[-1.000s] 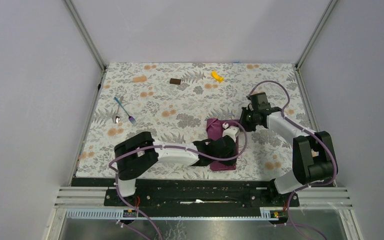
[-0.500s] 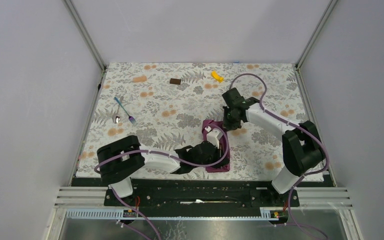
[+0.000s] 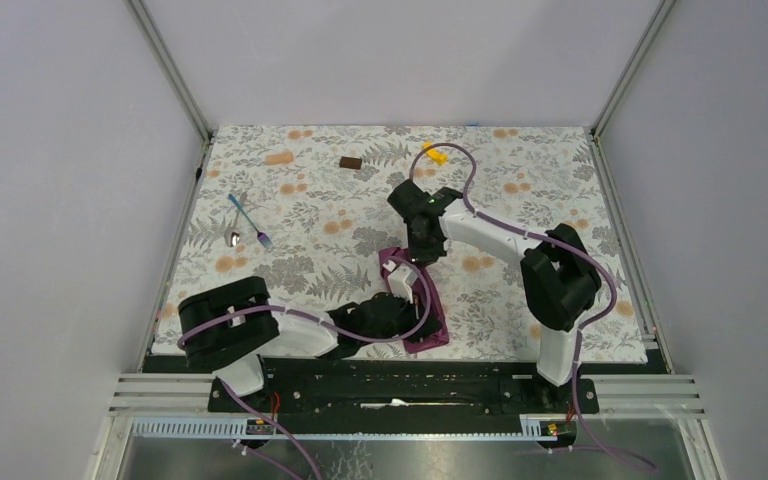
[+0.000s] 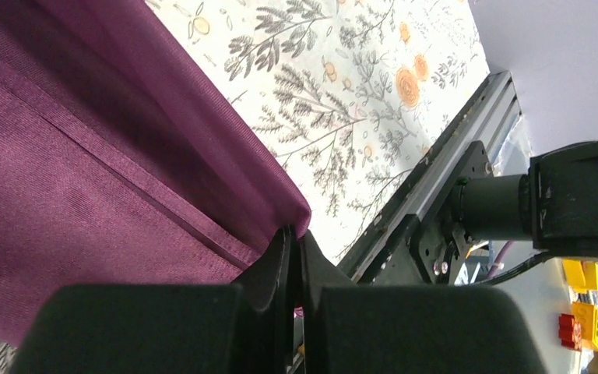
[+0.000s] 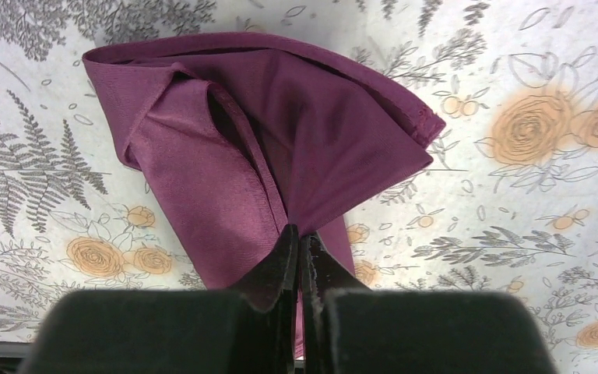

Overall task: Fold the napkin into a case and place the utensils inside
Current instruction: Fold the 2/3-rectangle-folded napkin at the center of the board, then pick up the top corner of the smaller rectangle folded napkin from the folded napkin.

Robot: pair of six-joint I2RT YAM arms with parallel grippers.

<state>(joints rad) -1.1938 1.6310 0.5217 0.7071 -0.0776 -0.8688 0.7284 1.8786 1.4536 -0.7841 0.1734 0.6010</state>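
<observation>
While both arms reach inward over the bench point(image 3: 310, 200), the napkin point(image 3: 430, 322) lies bunched and partly folded toward 6 o'clock from the bench's middle, close to the near edge. From above, the right claw point(image 3: 418, 250) sits at the cloth's 12 o'clock end, and the left claw point(image 3: 397, 300) comes in over it from 8 o'clock. Seen from the left wrist, the left claw point(image 4: 294, 238) is clenched on the napkin point(image 4: 86, 156), its fingers pressed together over a hemmed edge near a corner, with the bench's floral cover beyond at 1 o'clock. In the right wrist view, the right claw point(image 5: 302, 238) is likewise clamped on the napkin point(image 5: 280, 132), pinching a gathered fold from which the cloth fans out, a rounded fold at 11 o'clock and a stitched corner at 2 o'clock. A fork point(image 3: 250, 222) and spoon point(image 3: 235, 238) lie together at 9 o'clock, well apart from the cloth. Near the far edge sit a brown block point(image 3: 350, 162) at 11 o'clock and a yellow piece point(image 3: 434, 153) at 1 o'clock.
</observation>
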